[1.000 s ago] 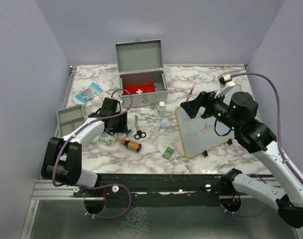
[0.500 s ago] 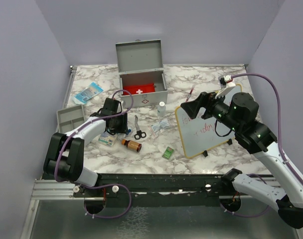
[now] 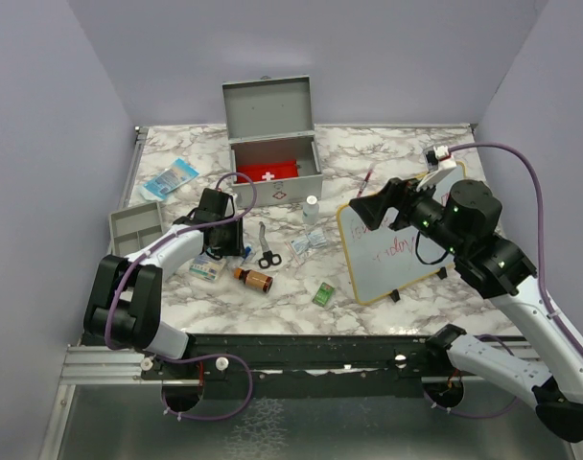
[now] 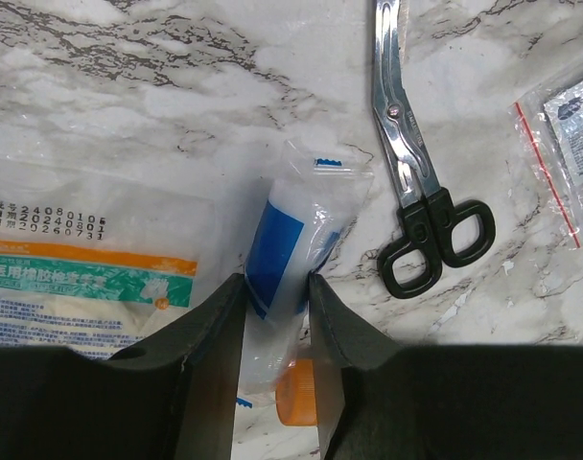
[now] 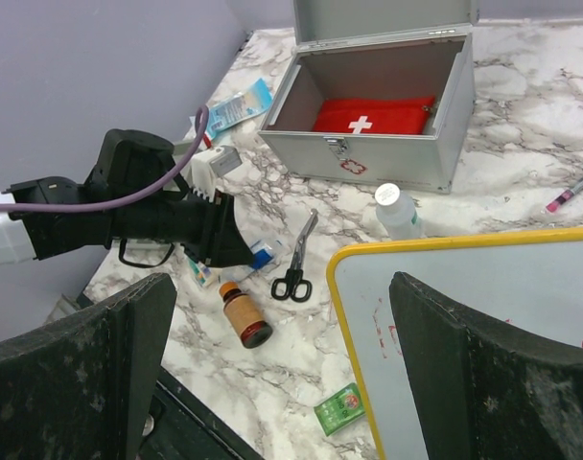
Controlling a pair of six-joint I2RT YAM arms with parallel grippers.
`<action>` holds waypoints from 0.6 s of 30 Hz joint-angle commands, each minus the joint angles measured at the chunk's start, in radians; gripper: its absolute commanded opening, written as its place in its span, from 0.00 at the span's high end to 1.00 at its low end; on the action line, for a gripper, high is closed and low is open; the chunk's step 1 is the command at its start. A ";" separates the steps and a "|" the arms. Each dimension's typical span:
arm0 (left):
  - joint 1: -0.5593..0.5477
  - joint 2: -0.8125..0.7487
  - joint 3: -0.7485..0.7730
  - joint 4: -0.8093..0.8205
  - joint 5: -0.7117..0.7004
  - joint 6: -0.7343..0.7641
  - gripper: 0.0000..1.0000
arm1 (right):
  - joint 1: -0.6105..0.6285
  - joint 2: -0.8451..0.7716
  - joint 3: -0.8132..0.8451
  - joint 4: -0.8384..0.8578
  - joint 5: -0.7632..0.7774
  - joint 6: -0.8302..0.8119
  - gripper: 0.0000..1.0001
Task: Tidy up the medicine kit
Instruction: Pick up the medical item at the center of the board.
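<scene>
The left tool [image 4: 277, 287] is pinching a clear-wrapped white bandage roll with a blue label [image 4: 290, 225]. The roll is lying on the marble-patterned worktop [image 3: 407, 153], its long axis pointing straight out from the grip. The grey metal medicine kit box [image 3: 277, 190] is standing open at the far middle, beyond and to the right of this nearer, low-stretched left arm. The right tool [image 5: 282, 374] is hovering high, spread wide.
</scene>
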 commanded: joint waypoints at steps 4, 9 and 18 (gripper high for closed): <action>-0.002 -0.048 -0.008 0.002 0.008 0.007 0.72 | 0.002 -0.029 -0.016 -0.013 0.019 0.006 0.00; -0.002 -0.091 -0.003 -0.001 -0.005 -0.007 0.83 | 0.002 -0.040 -0.031 -0.012 0.020 0.012 0.00; -0.002 -0.180 0.030 -0.016 -0.011 -0.067 0.84 | 0.002 -0.054 -0.039 -0.010 0.020 0.015 0.00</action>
